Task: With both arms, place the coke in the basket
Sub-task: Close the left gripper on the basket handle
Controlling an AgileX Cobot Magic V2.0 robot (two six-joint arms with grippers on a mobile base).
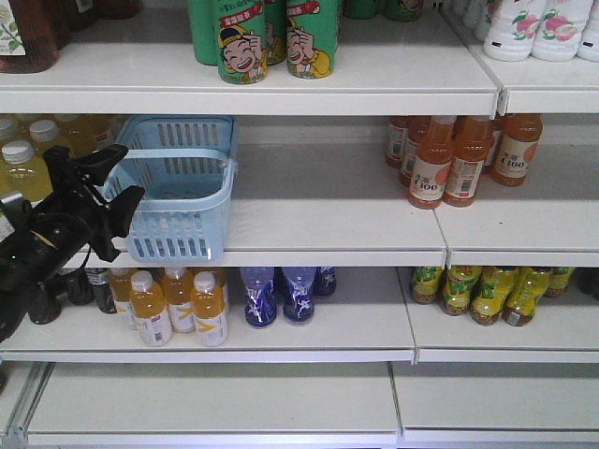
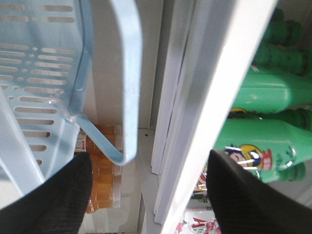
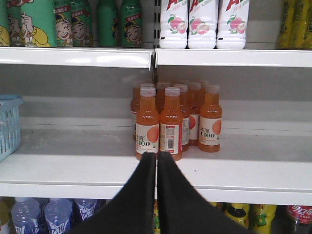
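Two grippers are nearest. The left gripper (image 1: 120, 182), on the black left arm (image 1: 42, 248) at the left of the scene, has its fingers (image 2: 53, 195) spread wide. In the left wrist view they frame the handle (image 2: 127, 73) of the basket (image 1: 182, 220) and pinch nothing. From the front, the fingers sit at the basket's left rim, but I cannot tell whether they touch it. The right gripper (image 3: 156, 158) has its fingers (image 3: 131, 204) pressed together with nothing between them. It hangs in front of the middle shelf (image 3: 73, 168), pointing towards the orange bottles (image 3: 168, 122).

Just beyond the left gripper, the light blue basket stands upright on the left part of the middle shelf, with its near wall at the shelf's front edge. Its handle lies low across the open top.

Farther back on that shelf, yellow bottles (image 1: 23, 164) stand behind the left arm. The orange bottles cluster to the right, well apart from the basket.

On the shelf below, yellow-orange bottles (image 1: 178, 304) stand left of the blue bottles (image 1: 281, 295), and yellow-green bottles (image 1: 487, 292) stand on the right. The right wrist view catches a red-labelled bottle (image 3: 298, 214) at the far right of that lower shelf.

On the top shelf, green bottles (image 1: 267, 42) with a cartoon face stand above the basket, and white bottles (image 1: 543, 28) stand at the right
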